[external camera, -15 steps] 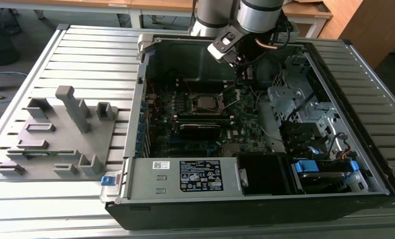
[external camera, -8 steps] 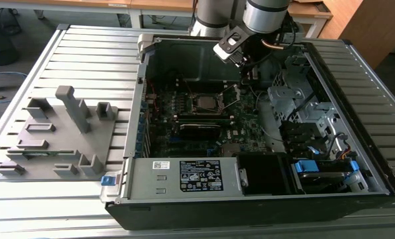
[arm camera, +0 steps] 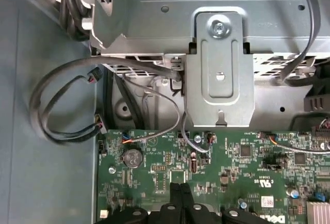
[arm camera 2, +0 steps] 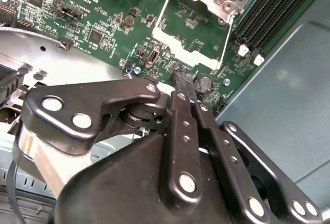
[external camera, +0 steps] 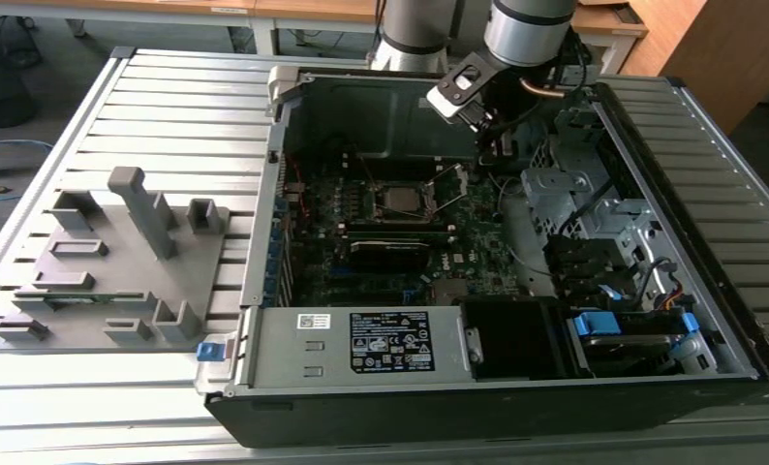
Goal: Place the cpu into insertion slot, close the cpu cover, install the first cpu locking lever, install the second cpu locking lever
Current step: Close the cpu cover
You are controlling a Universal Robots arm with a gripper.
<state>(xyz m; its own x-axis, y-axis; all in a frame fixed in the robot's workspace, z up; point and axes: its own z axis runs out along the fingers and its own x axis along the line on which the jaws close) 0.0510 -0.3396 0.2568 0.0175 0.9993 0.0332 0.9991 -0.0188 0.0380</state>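
In the exterior view the cpu [external camera: 402,201] lies flat in the insertion slot [external camera: 377,201] in the middle of the green board. The cpu cover [arm camera 2: 180,43] is swung open: its silver frame stands beside the slot and the board shows through its window. My gripper [external camera: 488,147] hangs low inside the case on the exterior view's right of the slot, just past the open cover. Its black fingers [arm camera 2: 184,79] are pressed together just above the board, with nothing between them, and its tips [arm camera: 180,188] point at the board near a coin battery [arm camera: 133,157].
Long black memory slots [arm camera 2: 268,7] run beside the socket. Grey cables [arm camera: 67,100] and a metal bracket [arm camera: 219,69] crowd the case wall near the gripper. A silver box with a white label [external camera: 358,344] fills the case front. A grey fixture tray [external camera: 113,262] lies outside the case.
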